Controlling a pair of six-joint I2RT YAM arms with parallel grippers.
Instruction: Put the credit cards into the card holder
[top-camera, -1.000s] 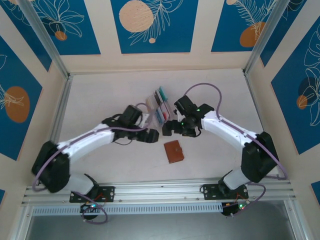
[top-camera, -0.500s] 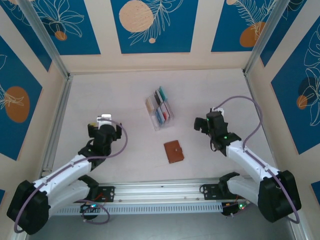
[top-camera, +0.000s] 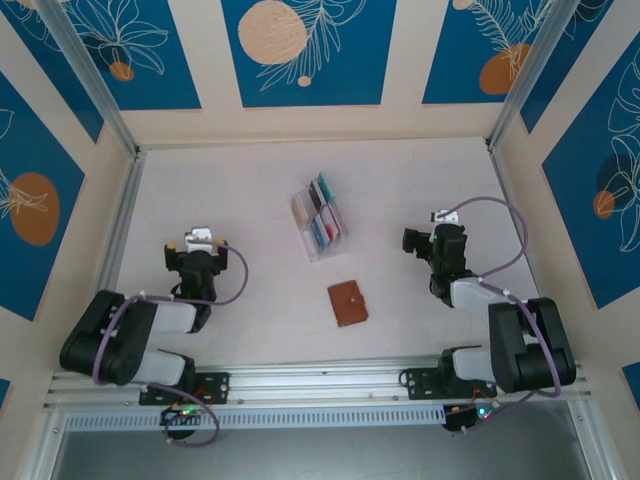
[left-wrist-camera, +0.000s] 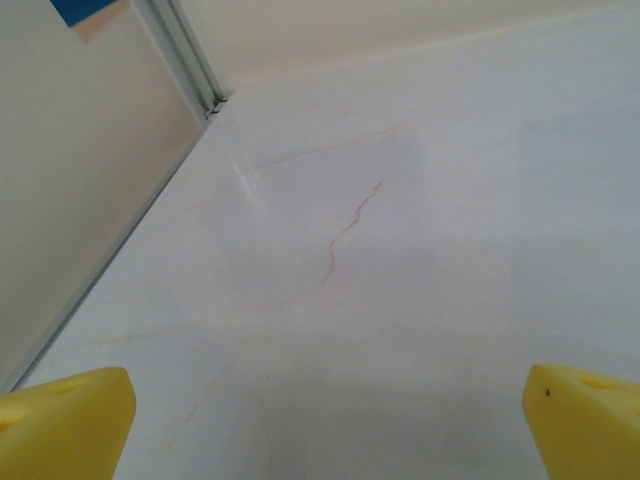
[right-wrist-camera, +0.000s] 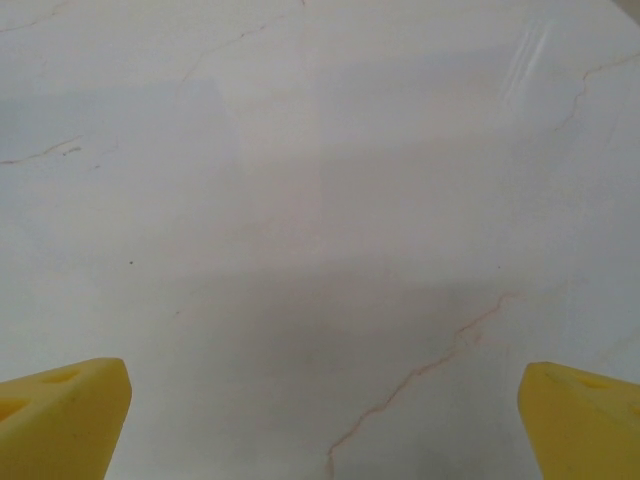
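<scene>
Lying flat, closed brown card holder (top-camera: 348, 303), left tool (left-wrist-camera: 325, 425) open, right tool (right-wrist-camera: 322, 418) open

Both arms folded in tight over their bases, elbows tucked. Left hand (top-camera: 197, 256) sits on the left, right hand (top-camera: 440, 246) on the right, well apart, both pointing to the far side. Wrist cams angle down at the desk (left-wrist-camera: 400, 250). Yellow fingertips (left-wrist-camera: 65, 420) sit at the bottom corners on each hand, jaws spread wide, gripping nothing.
</scene>
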